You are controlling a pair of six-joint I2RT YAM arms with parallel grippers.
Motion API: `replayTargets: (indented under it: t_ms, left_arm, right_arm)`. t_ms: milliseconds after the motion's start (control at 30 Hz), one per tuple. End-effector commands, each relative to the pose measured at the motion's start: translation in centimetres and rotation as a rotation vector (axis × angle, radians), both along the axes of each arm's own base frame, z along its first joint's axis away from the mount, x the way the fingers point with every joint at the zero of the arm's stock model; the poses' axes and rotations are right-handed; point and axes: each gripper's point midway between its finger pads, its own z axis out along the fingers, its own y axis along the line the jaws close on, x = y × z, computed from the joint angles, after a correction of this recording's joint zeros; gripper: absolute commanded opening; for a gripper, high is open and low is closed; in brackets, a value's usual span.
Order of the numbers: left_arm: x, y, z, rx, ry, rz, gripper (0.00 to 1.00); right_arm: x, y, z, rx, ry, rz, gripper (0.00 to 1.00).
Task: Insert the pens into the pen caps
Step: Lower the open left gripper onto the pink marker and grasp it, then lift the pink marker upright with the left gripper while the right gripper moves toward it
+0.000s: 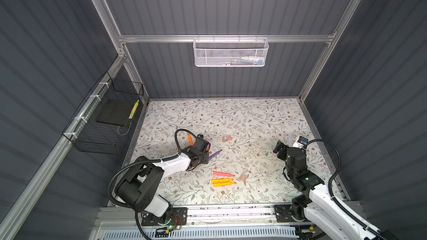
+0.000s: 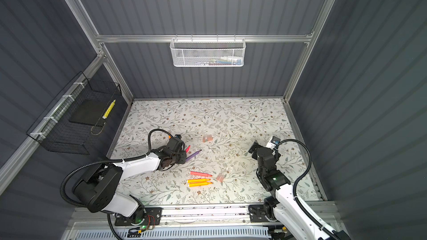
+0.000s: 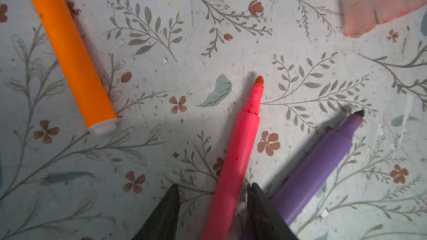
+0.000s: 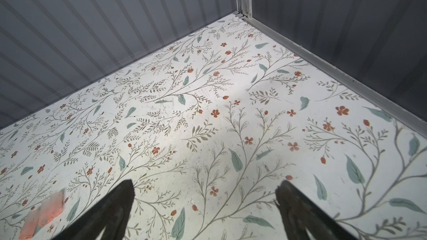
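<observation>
My left gripper [image 3: 213,185] [image 1: 205,149] is low over the mat at centre left, open, straddling a pink pen [image 3: 238,158] [image 2: 187,148]. Neither finger is against the pen and a gap shows at each. A purple pen [image 3: 318,169] [image 1: 215,154] lies just beside it, and an orange pen [image 3: 71,54] [image 1: 190,139] lies behind. One pink pen [image 1: 223,173] and two orange pens [image 1: 223,182] lie side by side near the front centre. Pinkish pen caps [image 1: 226,138] [image 3: 381,8] [image 4: 44,213] sit at mid-table, and more pen caps [image 1: 243,177] beside the front pens. My right gripper [image 4: 206,182] [image 1: 278,146] is open and holds nothing.
A black wire basket [image 1: 104,121] hangs on the left wall and a white mesh basket [image 1: 231,51] on the back rail. Grey walls enclose the floral mat [image 1: 254,116] on three sides. The right arm stands at the mat's right side.
</observation>
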Motion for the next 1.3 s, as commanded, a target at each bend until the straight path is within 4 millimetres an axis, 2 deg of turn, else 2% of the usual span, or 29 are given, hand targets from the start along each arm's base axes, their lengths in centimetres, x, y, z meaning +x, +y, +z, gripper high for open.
replayTargets:
  t_ms: [0,133,233,400,500,700,833,933,1067,1267]
  left_arm:
    - [0.8,0.1,0.5,0.049,-0.012,0.006,0.43]
    - [0.9,0.7,0.0,0.076,-0.008,0.034,0.33]
    - [0.8,0.6,-0.6,0.081,0.01,0.032,0.34]
    - [0.9,0.4,-0.8,0.089,0.027,0.03,0.43]
    - [0.7,0.6,-1.4,0.092,0.034,0.031,0.43]
    - [1.1,0.6,-1.2,0.106,0.028,0.034,0.23]
    - [1.0,0.7,-0.8,0.091,0.006,0.04,0.15]
    - [1.1,0.5,0.2,0.062,-0.024,0.038,0.12]
    - [1.6,0.2,2.7,0.024,-0.087,0.031,0.09]
    - [1.4,-1.8,6.7,-0.139,-0.191,-0.046,0.05]
  right_arm:
    - [0.3,0.0,0.9,-0.002,-0.022,-0.002,0.98]
    - [0.5,0.1,0.8,-0.004,-0.015,0.002,0.98]
    - [0.4,0.1,0.8,-0.004,-0.015,0.004,0.98]
    - [0.4,0.1,0.8,-0.003,-0.017,0.003,0.99]
    - [0.4,0.1,0.8,-0.003,-0.017,0.005,0.99]
    - [0.3,0.1,0.8,0.0,-0.022,0.002,0.99]
    - [0.2,0.0,0.9,0.002,-0.028,0.003,0.99]
    - [0.0,-0.1,0.9,0.006,-0.034,0.0,0.99]
    - [-0.2,-0.2,1.0,0.011,-0.047,-0.007,0.99]
    - [-0.4,-0.3,1.1,0.016,-0.058,-0.01,0.99]
